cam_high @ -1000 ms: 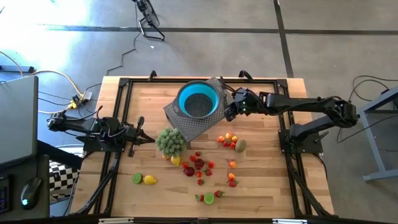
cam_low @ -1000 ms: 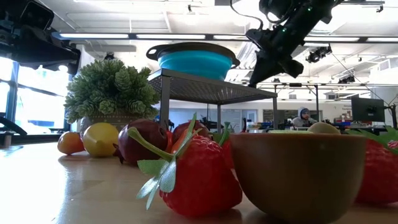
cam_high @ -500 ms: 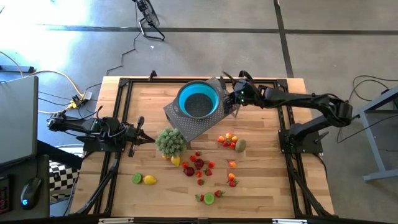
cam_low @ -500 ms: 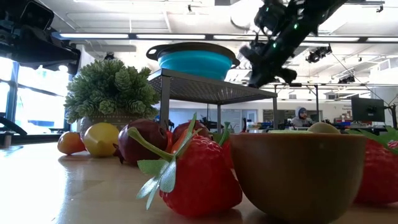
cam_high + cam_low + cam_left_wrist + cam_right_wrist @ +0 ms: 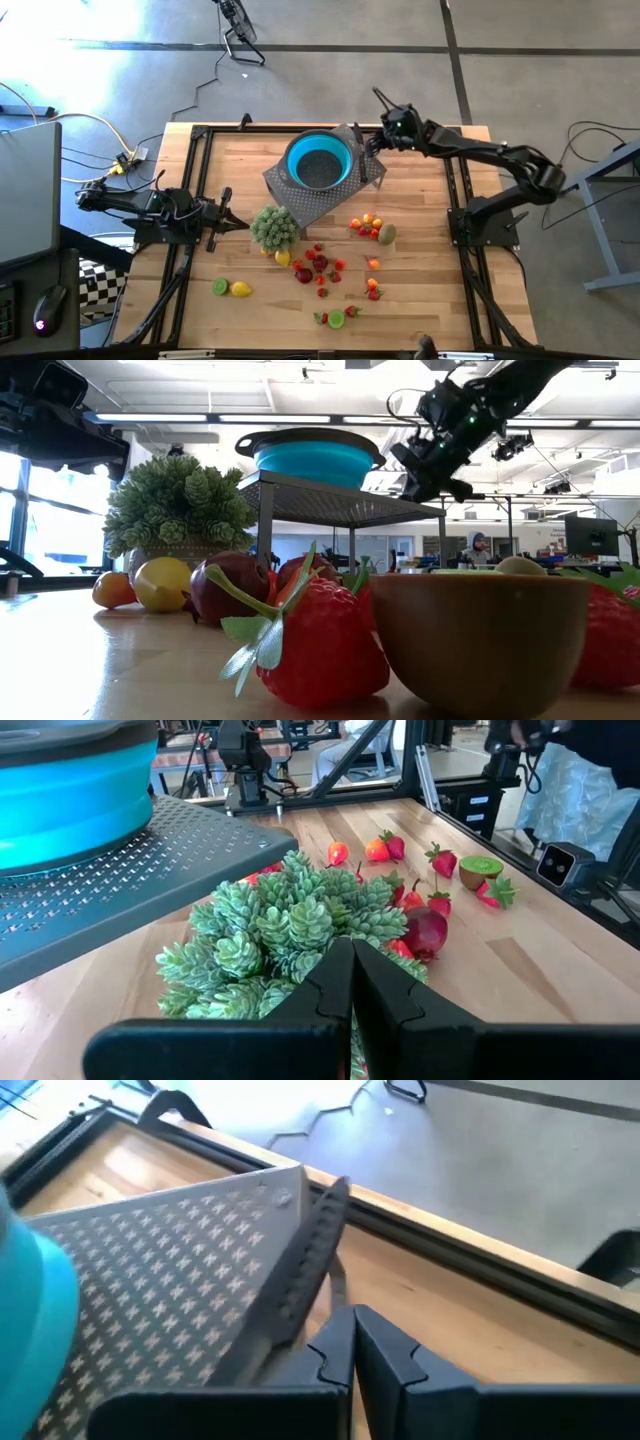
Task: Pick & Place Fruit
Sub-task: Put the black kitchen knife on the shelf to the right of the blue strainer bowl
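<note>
High view: right end effector (image 5: 372, 146) (empty) partly hides knife (image 5: 362, 158).

The right hand (image 5: 377, 137) now sits nearer the bench's (image 5: 420, 250) far edge, beyond the rack's (image 5: 345, 190) corner, away from the fruit (image 5: 372, 228).

light: bright, even | glare: floor (image 5: 60, 60), high view's upper left | blur: right wrist view soft | low view: ceiling strip lights (image 5: 300, 418)

Two slim black jointed arms (image 5: 470, 152) with dark cabling
</note>
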Robot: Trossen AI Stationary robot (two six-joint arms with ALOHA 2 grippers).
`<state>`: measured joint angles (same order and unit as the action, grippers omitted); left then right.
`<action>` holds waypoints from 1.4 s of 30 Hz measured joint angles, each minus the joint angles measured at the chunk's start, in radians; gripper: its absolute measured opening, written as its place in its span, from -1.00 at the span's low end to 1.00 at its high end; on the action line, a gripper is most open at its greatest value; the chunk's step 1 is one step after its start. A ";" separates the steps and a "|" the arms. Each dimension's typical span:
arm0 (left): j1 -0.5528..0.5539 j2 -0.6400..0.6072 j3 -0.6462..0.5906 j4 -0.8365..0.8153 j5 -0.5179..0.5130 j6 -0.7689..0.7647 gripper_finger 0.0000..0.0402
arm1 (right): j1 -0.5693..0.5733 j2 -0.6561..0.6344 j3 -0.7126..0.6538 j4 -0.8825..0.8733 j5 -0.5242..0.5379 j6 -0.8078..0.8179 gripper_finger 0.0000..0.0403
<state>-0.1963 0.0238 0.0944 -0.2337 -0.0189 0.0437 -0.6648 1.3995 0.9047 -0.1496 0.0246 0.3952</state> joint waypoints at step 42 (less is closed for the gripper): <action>0.000 0.000 0.000 0.006 -0.001 0.000 -1.00 | -0.013 -0.046 0.000 -0.051 -0.169 -0.057 -0.99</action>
<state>-0.1963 0.0238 0.0944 -0.2276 -0.0200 0.0437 -0.6782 1.3538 0.9051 -0.2004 -0.1446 0.3382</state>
